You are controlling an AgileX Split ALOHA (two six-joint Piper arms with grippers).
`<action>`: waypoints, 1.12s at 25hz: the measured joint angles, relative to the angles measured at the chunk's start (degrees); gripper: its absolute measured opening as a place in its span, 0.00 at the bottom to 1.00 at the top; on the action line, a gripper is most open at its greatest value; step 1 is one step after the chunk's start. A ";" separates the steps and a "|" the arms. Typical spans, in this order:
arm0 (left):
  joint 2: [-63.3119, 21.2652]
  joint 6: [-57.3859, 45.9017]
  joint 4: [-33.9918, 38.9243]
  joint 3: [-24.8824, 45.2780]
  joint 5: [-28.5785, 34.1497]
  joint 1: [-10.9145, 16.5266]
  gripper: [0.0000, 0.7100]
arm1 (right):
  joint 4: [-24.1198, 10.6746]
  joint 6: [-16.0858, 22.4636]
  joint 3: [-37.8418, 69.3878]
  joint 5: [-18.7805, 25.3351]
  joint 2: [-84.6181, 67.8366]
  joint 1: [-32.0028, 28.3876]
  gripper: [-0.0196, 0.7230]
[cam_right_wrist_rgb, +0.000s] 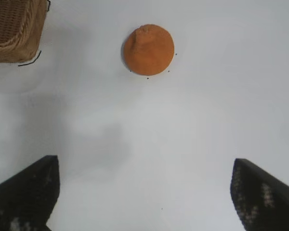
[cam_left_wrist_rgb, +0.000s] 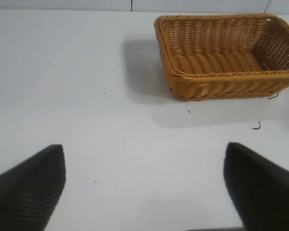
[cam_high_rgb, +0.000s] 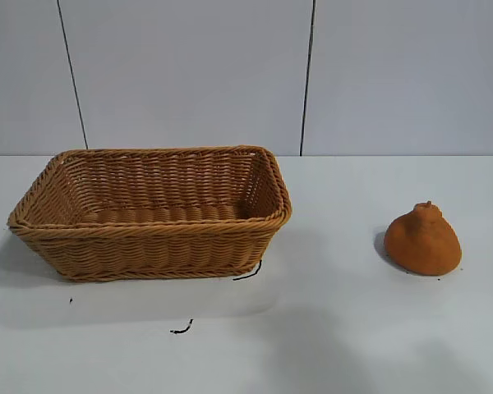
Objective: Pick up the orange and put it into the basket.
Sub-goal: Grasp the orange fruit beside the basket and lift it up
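Observation:
The orange (cam_high_rgb: pixel 423 240), rough-skinned with a knobbed top, lies on the white table at the right. It also shows in the right wrist view (cam_right_wrist_rgb: pixel 148 49). The wicker basket (cam_high_rgb: pixel 33 205) stands at the left and holds nothing that I can see. It also shows in the left wrist view (cam_left_wrist_rgb: pixel 173 72), and its corner shows in the right wrist view (cam_right_wrist_rgb: pixel 19 48). My right gripper (cam_right_wrist_rgb: pixel 145 166) is open and empty above bare table, well short of the orange. My left gripper (cam_left_wrist_rgb: pixel 144 151) is open and empty, away from the basket. Neither gripper shows in the exterior view.
Thin black marks lie on the table (cam_high_rgb: pixel 329 328) by the basket's front corner (cam_high_rgb: pixel 248 272) and a little nearer (cam_high_rgb: pixel 181 329). A pale panelled wall (cam_high_rgb: pixel 189 74) stands behind the table. Soft shadows fall on the near table surface.

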 joint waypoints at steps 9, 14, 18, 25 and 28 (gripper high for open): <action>0.00 0.00 0.00 0.00 0.00 0.00 0.90 | 2.60 -1.51 -17.12 -0.15 25.27 0.00 0.95; 0.00 0.00 0.00 0.00 0.00 0.00 0.90 | 2.60 -1.65 -20.96 -1.33 35.77 0.00 0.95; 0.00 0.00 0.00 0.00 0.00 0.00 0.90 | 2.94 -1.65 -21.19 -3.72 42.36 0.00 0.95; 0.00 0.00 0.00 0.00 0.00 0.00 0.90 | 3.18 -1.65 -21.21 -6.59 48.43 0.00 0.87; 0.00 0.00 0.00 0.00 0.00 0.00 0.90 | 3.18 -1.65 -21.21 -6.96 48.52 0.00 0.61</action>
